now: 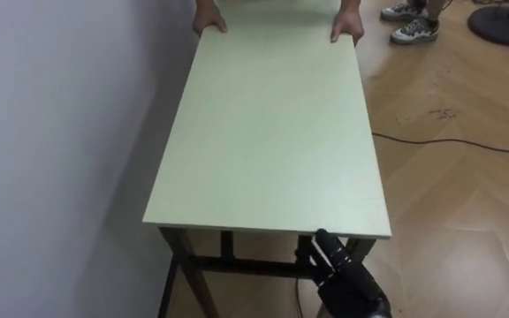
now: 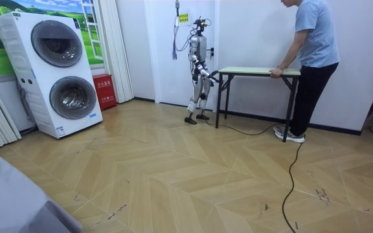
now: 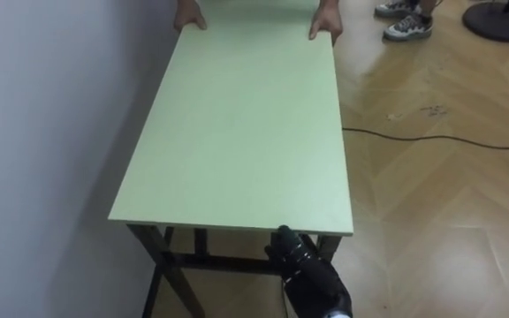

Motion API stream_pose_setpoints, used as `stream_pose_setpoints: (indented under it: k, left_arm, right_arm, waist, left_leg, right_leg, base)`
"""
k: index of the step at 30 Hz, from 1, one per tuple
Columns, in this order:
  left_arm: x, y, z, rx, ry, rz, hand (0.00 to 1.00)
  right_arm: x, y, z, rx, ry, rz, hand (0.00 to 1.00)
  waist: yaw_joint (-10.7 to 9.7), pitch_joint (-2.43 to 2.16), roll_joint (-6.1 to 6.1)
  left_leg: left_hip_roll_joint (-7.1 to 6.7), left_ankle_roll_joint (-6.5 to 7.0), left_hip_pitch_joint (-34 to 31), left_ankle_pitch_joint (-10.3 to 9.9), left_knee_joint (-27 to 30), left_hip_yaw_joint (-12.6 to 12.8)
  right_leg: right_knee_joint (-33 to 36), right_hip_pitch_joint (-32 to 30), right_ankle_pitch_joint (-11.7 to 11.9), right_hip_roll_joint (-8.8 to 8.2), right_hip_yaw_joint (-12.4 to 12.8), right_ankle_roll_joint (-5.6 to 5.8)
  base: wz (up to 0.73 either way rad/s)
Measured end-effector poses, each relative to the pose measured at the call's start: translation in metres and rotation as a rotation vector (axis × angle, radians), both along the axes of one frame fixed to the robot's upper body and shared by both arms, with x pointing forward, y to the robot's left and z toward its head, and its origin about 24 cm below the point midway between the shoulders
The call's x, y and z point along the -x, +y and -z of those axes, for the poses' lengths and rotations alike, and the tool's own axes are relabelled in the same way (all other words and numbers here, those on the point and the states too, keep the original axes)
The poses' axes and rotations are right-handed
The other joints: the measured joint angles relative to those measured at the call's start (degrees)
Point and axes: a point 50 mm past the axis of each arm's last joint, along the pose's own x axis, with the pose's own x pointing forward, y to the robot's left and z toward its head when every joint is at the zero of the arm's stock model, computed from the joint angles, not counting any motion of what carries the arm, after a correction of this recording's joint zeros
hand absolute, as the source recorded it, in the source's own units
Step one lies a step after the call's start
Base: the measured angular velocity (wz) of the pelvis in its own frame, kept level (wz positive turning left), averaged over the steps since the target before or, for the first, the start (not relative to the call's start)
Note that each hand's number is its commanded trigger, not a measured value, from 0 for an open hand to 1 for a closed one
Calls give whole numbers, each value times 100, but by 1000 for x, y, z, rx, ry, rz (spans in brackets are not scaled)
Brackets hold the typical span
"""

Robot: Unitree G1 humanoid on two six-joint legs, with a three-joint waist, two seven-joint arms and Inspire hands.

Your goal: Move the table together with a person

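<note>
One person (image 2: 311, 45) is gripping the table (image 1: 272, 132) at its 12 o'clock end. My right hand (image 1: 341, 272), fingers apart and holding nothing, is hovering under the near edge at 5 o'clock. I am fearing a one-ended lift tipping the top toward me.

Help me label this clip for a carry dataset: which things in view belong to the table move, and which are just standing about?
Part of the job: the green-topped table; the person's hands on its far end; the robot's right hand below its near edge.
Just about: the floor cable; the round dark base; the stacked washing machines; the red box.
</note>
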Motion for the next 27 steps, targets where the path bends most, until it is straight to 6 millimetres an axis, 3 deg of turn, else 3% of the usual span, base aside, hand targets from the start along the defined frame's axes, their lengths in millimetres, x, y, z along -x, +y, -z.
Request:
stream_pose_setpoints:
  k: [4, 9, 16, 27]
  left_arm:
    - [-4, 0, 0, 0, -9, 0, 0]
    - [-6, -1, 0, 4, -13, -1, 0]
    - [7, -2, 3, 14, 52, -11, 0]
    - [11, 1, 3, 17, 69, -47, 0]
  right_arm:
    - [58, -29, 18, 89, 250, 70, 0]
    - [72, -51, 19, 187, 335, 109, 0]
    - [85, -47, 25, 191, 419, 78, 0]
    - [108, -44, 29, 224, 553, -39, 0]
  waist:
    - [-9, 21, 33]
    - [-58, 26, 42]
    - [-57, 14, 60]
    - [-77, 10, 43]
  left_leg:
    - [18, 1, -55, -4, 22, 83]
    - [61, -9, -74, -4, 32, 214]
    - [68, -8, -68, -3, 38, 234]
    - [60, -8, -65, -4, 73, 241]
  right_leg:
    - [-6, -60, 0, -4, 12, 2]
    - [-8, -121, 0, 3, -9, 2]
    - [-7, -122, 0, 1, 0, 1]
    - [-6, -115, 0, 0, -5, 1]
  base:
    - [-15]
    - [-16]
    - [-1]
    - [0]
